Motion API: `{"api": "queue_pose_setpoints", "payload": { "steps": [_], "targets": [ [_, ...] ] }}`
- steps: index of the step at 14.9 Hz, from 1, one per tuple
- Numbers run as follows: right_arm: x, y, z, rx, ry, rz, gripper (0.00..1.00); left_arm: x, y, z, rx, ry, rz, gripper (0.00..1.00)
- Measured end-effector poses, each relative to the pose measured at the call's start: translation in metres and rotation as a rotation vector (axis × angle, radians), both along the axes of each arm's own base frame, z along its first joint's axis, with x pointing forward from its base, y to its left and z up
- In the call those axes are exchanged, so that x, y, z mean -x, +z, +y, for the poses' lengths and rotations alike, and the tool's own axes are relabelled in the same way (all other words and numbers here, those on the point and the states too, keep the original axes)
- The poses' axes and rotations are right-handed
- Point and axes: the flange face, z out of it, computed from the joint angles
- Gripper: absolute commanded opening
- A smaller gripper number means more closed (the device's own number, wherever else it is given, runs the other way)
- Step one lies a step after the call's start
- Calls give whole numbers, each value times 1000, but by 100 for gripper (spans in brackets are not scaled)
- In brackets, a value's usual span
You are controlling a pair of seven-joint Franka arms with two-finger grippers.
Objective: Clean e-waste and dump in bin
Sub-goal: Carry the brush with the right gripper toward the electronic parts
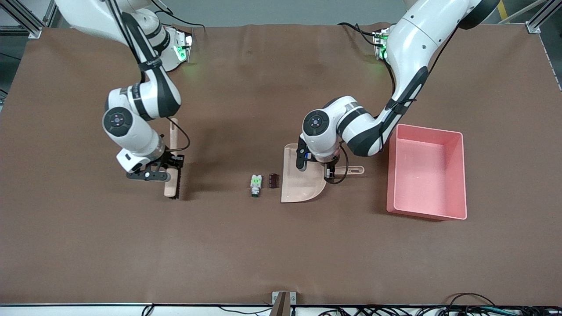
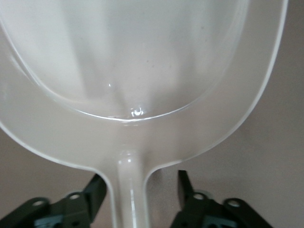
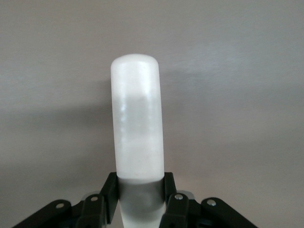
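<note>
The e-waste lies on the brown table: a white part with green marks [image 1: 256,184] and a dark block [image 1: 274,180] beside it, just off the open lip of the beige dustpan [image 1: 303,181]. My left gripper [image 1: 331,172] is open, its fingers straddling the dustpan's handle [image 2: 130,199] with a gap on one side; the left wrist view shows the pan [image 2: 142,71] empty. My right gripper [image 1: 171,163] is shut on the handle of the beige brush [image 1: 171,188], which fills the right wrist view [image 3: 137,118]. The pink bin [image 1: 456,175] stands toward the left arm's end.
The brush's dark bristles hang above the table toward the right arm's end, well away from the e-waste. The bin stands beside the dustpan's handle end. A brown mat covers the whole table.
</note>
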Motion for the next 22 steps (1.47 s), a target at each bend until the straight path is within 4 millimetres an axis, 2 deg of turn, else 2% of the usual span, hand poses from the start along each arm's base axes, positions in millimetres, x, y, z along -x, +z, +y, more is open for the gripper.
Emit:
{"api": "queue_pose_setpoints", "payload": {
  "steps": [4,6,9,12,13,14,15,16,19,22],
  "targets": [
    [2,-16,47,-31,2,5,1,0,0,0,2,0,-2,52],
    [3,-28,65,-51,0,-18,1,-1,0,1,4,2,-3,43],
    [7,-48,89,-54,-10,-41,1,-3,0,3,5,6,-4,39],
    [-5,-58,107,-54,-24,-56,1,-5,0,6,7,11,-5,35],
    [-10,-60,115,-57,-30,-64,1,-6,0,6,8,11,-6,34],
    [-13,-61,124,-59,-41,-70,1,-6,0,6,8,11,-6,28],
    [-15,-62,134,-62,-50,-75,1,-6,0,6,9,12,-7,18],
    [-16,-62,144,-65,-55,-81,1,-6,0,6,10,12,-7,12],
    [-17,-59,163,-76,-50,-94,1,-6,0,6,10,13,-7,11],
    [-15,-61,169,-90,-70,-86,1,-6,0,6,10,17,-8,7]
  ]
}}
